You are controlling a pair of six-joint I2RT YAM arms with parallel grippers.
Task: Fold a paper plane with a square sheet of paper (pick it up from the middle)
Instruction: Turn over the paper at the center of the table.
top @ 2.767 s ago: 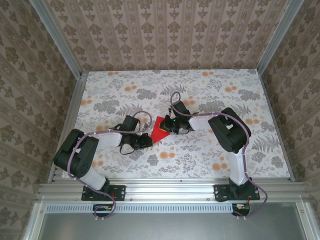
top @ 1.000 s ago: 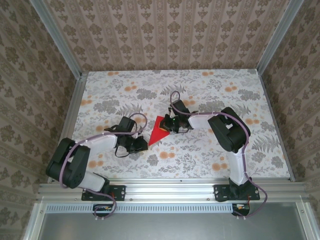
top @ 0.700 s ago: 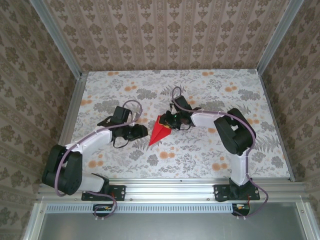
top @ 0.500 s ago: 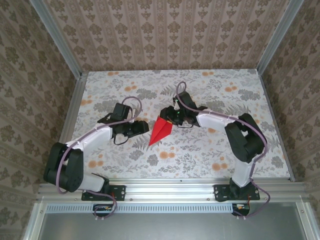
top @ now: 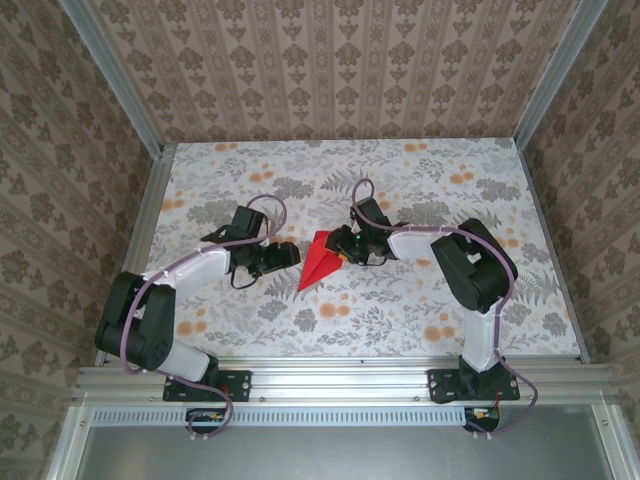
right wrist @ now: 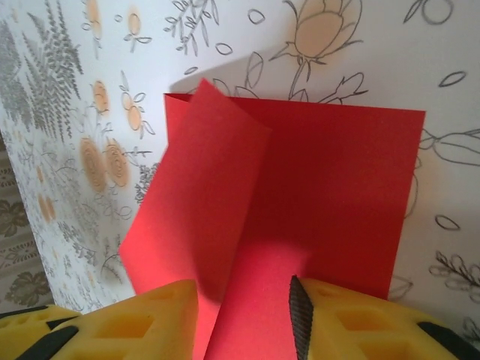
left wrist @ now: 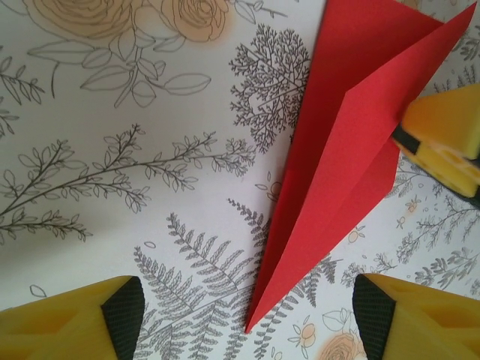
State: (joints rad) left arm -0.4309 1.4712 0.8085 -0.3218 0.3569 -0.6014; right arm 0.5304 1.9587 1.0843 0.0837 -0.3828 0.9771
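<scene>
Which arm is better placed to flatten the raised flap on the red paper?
Right: its jaws straddle the raised flap of the paper plane. The left jaws stand open, clear of it.

arms (top: 197, 268): white links, black joints | cables (top: 357, 184): purple | tool fingers (left wrist: 60, 322): yellow

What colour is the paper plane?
Bright red; the paper plane shows best in the left wrist view.

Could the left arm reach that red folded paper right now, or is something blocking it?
Probably yes. The left tool hangs open just beside the paper plane, with bare table on that side. The right tool sits over the plane's opposite edge, so only that side looks taken.
</scene>
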